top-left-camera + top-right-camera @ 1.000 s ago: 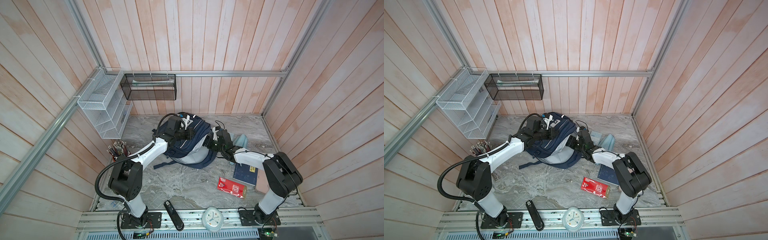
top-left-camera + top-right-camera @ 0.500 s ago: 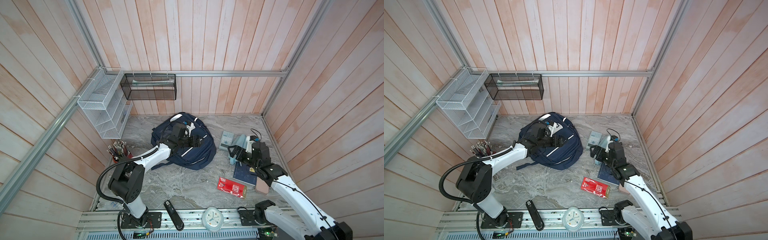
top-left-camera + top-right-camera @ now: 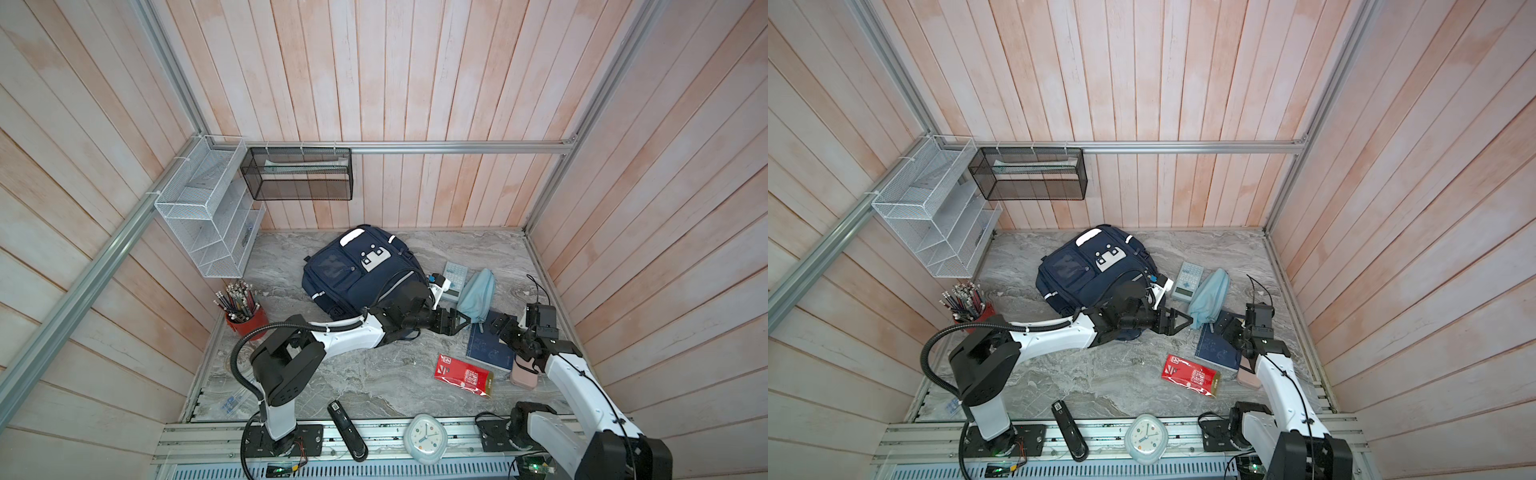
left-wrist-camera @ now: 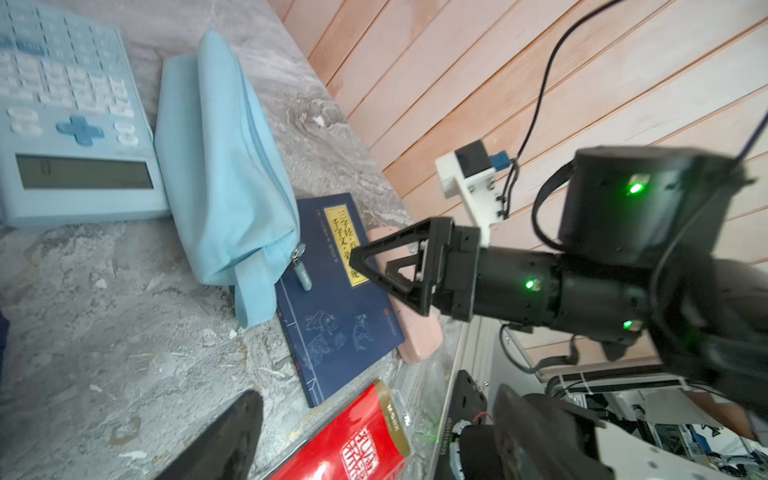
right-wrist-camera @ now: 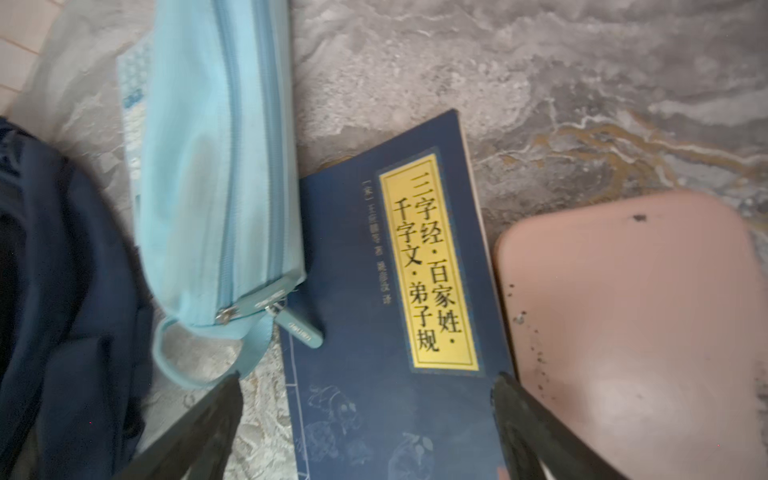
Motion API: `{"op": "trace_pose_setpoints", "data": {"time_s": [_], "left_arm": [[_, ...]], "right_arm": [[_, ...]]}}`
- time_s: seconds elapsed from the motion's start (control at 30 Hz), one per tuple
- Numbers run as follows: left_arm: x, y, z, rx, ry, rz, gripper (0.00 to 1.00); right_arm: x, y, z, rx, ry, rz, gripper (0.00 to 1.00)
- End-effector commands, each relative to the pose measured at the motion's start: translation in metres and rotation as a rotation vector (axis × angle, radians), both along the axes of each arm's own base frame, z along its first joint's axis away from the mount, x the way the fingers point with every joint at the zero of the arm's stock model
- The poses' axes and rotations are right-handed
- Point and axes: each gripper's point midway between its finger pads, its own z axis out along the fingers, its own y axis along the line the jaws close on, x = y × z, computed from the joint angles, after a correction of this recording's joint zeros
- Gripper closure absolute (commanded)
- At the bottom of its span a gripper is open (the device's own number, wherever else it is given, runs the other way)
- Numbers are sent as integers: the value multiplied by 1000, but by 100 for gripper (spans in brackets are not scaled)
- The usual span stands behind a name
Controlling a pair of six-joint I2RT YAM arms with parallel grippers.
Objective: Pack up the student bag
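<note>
In both top views the student bag [image 3: 353, 282] [image 3: 1084, 274] is lying flat on the grey tabletop [image 3: 374, 386] near its back edge, a little left of the middle, with the white buckled flap facing up. Its long axis is running from the back edge toward the front, slanting slightly right, and its white-patched end is pointing at the back edge. The left gripper [image 3: 455, 322] [image 3: 1177, 322] is hovering just off the bag's front-right end, jaws apart and empty, facing the light-blue pouch [image 3: 478, 293]. The right gripper [image 3: 505, 328] [image 3: 1229, 328] is hanging over the navy book [image 3: 488, 351], also spread and empty.

In the left wrist view the calculator [image 4: 70, 124], pouch and book are lying side by side, with the pouch's zipper pull resting on the book. The red packet [image 4: 357, 444] is showing between the 2 parted left fingers [image 4: 232, 432].

In the right wrist view the 2 right fingers [image 5: 208, 419] are standing wide apart above the book. The bag's navy fabric [image 5: 75, 291] is lying just beside the pouch, and a pink case [image 5: 631, 332] is touching the book's other side.
</note>
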Motion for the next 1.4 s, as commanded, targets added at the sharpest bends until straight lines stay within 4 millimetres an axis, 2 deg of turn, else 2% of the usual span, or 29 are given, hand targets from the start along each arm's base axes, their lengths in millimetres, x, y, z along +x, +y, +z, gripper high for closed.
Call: {"op": "trace_pose_setpoints", "data": {"time_s": [0.0,0.17,0.33,0.43,0.53,0.67,0.7,0.77,0.93,1.0,1.23,1.3,1.37], "left_arm": [[-13,-21,-9,-17,-7,-16,16],[-30,-37,-49,-5,60,-71,22],[-30,-40,-83,51,88,-73,29],[-37,-54,-96,59,120,-115,36],[-43,-67,-104,93,109,-134,36],[-39,-81,-116,125,122,-142,37],[-38,-83,-118,127,129,-142,37],[-40,-86,-123,137,137,-145,37],[-45,-93,-119,144,121,-150,37],[-45,-95,-119,139,126,-156,37],[-45,-94,-113,141,116,-156,35],[-43,-90,-103,137,95,-144,31],[-41,-85,-88,131,71,-141,25]], "right_arm": [[3,-16,-3,-58,27,-25,9],[8,-26,-12,-99,76,-37,11],[8,-22,-25,-77,94,-16,13],[8,-18,-33,-67,134,23,21],[7,-17,-37,-64,156,32,30],[3,-19,-44,-77,182,20,37],[3,-19,-45,-76,187,23,40],[4,-18,-44,-75,182,29,55],[6,-20,-34,-86,134,19,92],[7,-20,-29,-86,118,18,99],[9,-24,-6,-96,48,-32,100],[9,-31,9,-124,21,-66,100],[9,-43,32,-167,-32,-125,100]]}}
